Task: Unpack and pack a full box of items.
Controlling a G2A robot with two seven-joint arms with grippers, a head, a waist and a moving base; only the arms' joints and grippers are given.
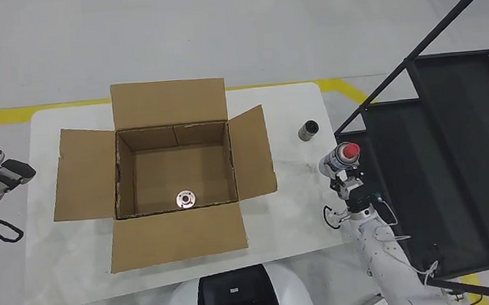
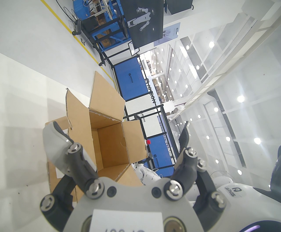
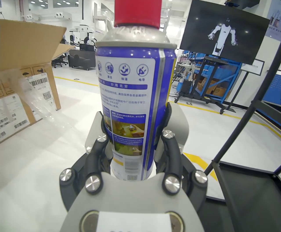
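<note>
An open cardboard box [image 1: 175, 171] stands mid-table with all flaps spread; a small round metal item [image 1: 185, 198] lies on its floor. My right gripper [image 1: 347, 175] is at the table's right edge, shut on an upright blue spray can with a red cap [image 3: 136, 87], also seen from above as the can [image 1: 346, 154]. My left gripper [image 2: 119, 131] hovers open and empty off the table's left edge, facing the box [image 2: 109, 140]. A small dark cylinder [image 1: 308, 131] stands on the table right of the box.
A black metal shelf rack [image 1: 452, 162] stands close beside the right arm, just past the table's right edge. The white table [image 1: 302, 226] has bare room in front of and to the right of the box.
</note>
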